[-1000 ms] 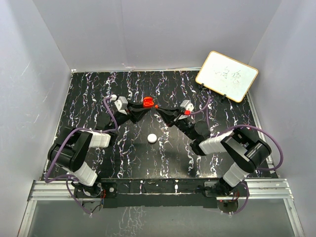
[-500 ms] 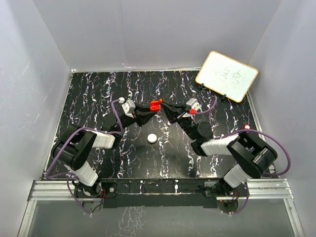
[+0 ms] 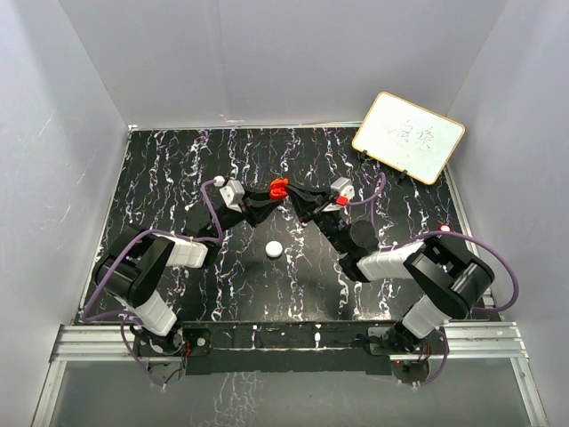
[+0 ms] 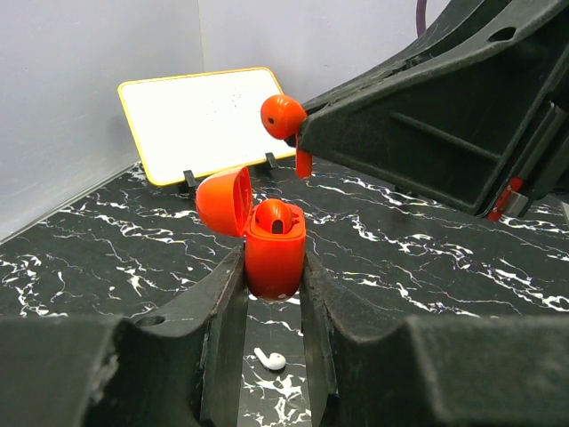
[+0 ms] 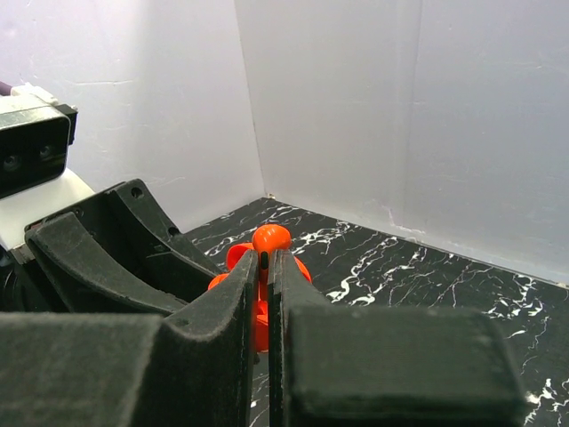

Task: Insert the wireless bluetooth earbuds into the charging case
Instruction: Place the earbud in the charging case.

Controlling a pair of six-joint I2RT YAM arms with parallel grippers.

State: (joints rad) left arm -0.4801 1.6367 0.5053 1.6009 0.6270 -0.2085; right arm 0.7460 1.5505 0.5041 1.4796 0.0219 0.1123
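My left gripper [image 3: 269,194] is shut on the red charging case [image 3: 278,189], holding it above the table at mid-back. In the left wrist view the case [image 4: 276,253] stands upright between my fingers, lid [image 4: 222,200] open to the left, with one red earbud [image 4: 273,214] seated inside. My right gripper [image 3: 295,192] is shut on the second red earbud [image 4: 284,116], held by its stem just above and right of the open case, apart from it. In the right wrist view that earbud [image 5: 271,238] pokes above the closed fingers [image 5: 247,294], with the case [image 5: 229,260] behind.
A small white piece [image 3: 274,249] lies on the black marbled table below the grippers; it also shows in the left wrist view [image 4: 271,359]. A yellow-framed whiteboard [image 3: 408,136] leans at the back right. Grey walls enclose the table.
The left gripper has moved to the right, closer to the right gripper, which has risen a little. The case has shifted right in my left gripper, and the right gripper with its earbud now sits right beside the open case.
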